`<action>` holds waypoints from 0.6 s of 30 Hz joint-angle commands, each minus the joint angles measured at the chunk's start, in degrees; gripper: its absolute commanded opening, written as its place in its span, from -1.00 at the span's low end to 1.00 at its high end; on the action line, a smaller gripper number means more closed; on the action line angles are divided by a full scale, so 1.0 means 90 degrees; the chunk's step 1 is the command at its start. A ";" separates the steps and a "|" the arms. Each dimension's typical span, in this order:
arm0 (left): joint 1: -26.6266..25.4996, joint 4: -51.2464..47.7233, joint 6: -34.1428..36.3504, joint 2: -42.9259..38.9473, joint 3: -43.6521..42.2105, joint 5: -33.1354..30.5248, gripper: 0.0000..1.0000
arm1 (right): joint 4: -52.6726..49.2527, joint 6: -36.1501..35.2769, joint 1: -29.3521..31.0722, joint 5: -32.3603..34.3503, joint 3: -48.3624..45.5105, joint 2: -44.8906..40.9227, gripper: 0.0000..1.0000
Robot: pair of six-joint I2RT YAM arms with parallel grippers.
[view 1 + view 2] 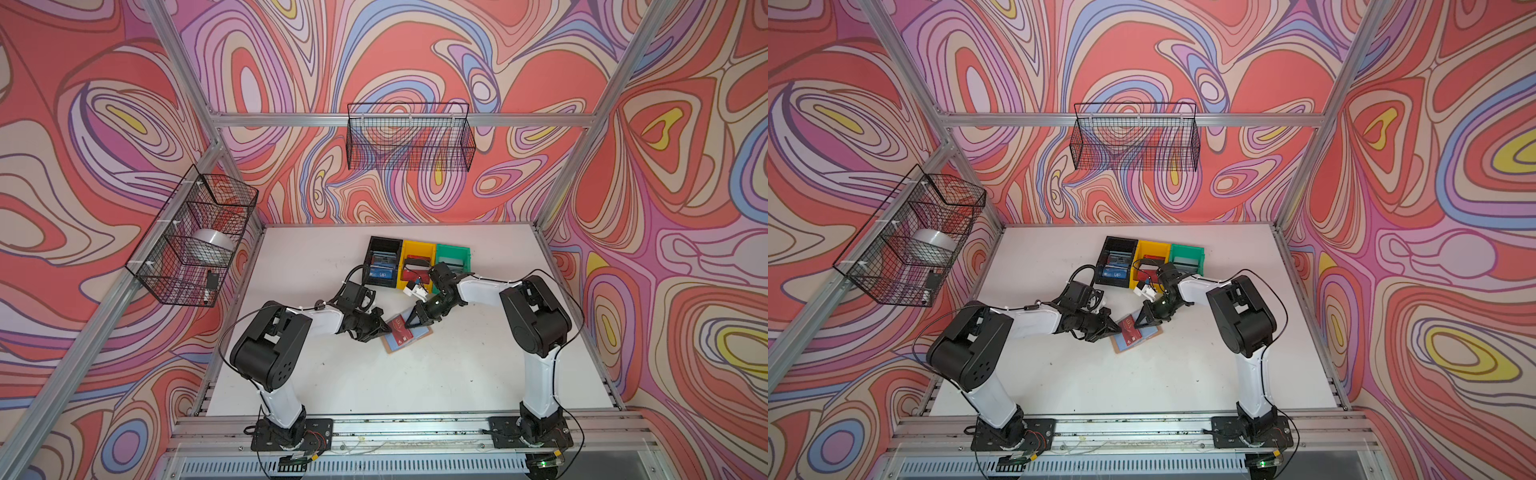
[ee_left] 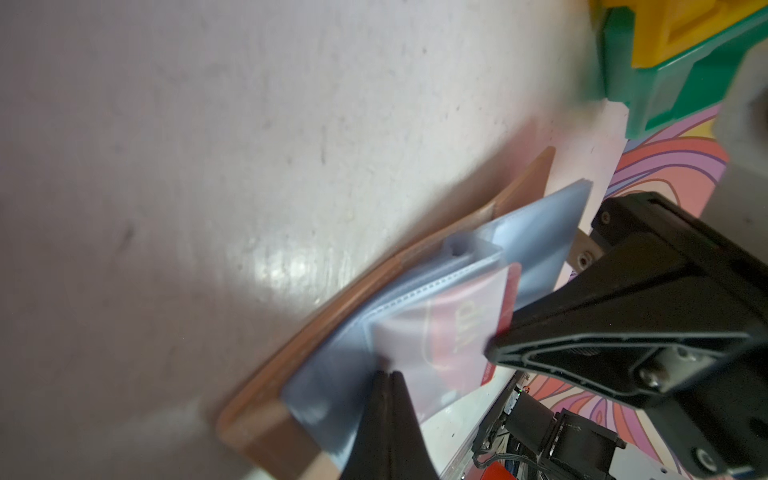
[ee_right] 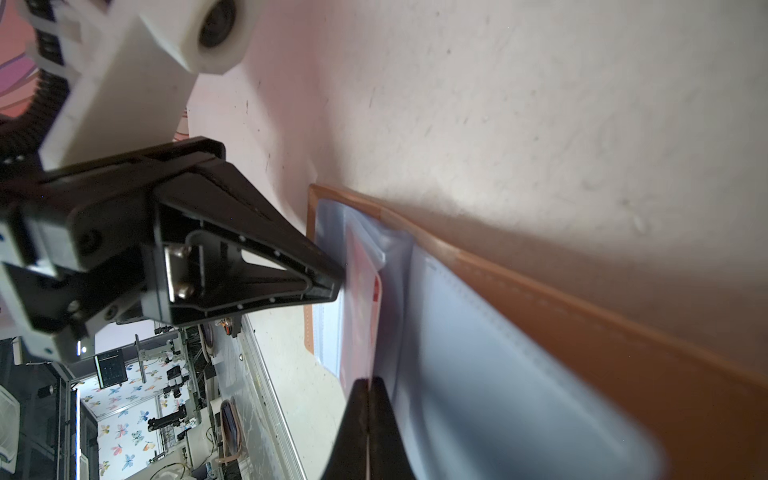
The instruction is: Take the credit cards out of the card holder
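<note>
Wire baskets are counted at two: a left wire basket (image 1: pixel 195 237) and a back wire basket (image 1: pixel 409 137). On the white surface (image 1: pixel 332 374) one card holder (image 1: pixel 394 345) is spread flat, pale blue sleeves upward. A sleeve edge is pinched by the left hand (image 1: pixel 386 330), its jaws closed together. One red credit card (image 1: pixel 400 328), partly out of that sleeve, is gripped at its edge by the closed right hand (image 1: pixel 409 323). Behind, three bins are lined up: black bin (image 1: pixel 384 240), yellow bin (image 1: pixel 419 245), green bin (image 1: pixel 453 249).
</note>
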 commanded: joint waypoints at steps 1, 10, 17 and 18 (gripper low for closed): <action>0.0020 -0.0370 0.0072 0.0238 -0.0100 -0.0270 -1.00 | -0.0146 -0.0176 -0.0108 0.0171 -0.0101 0.0075 -0.91; 0.0021 -0.0354 0.0072 0.0272 -0.0129 -0.0272 -1.00 | -0.0122 -0.0184 -0.0185 0.0214 -0.0172 0.0017 -0.91; 0.0021 -0.0352 0.0082 0.0303 -0.0100 -0.0260 -1.00 | -0.0197 -0.0259 -0.0279 0.0344 -0.0237 -0.0025 -0.91; 0.0023 -0.0354 0.0082 0.0311 -0.0100 -0.0259 -1.00 | -0.0196 -0.0259 -0.0291 0.0363 -0.0249 -0.0036 -0.91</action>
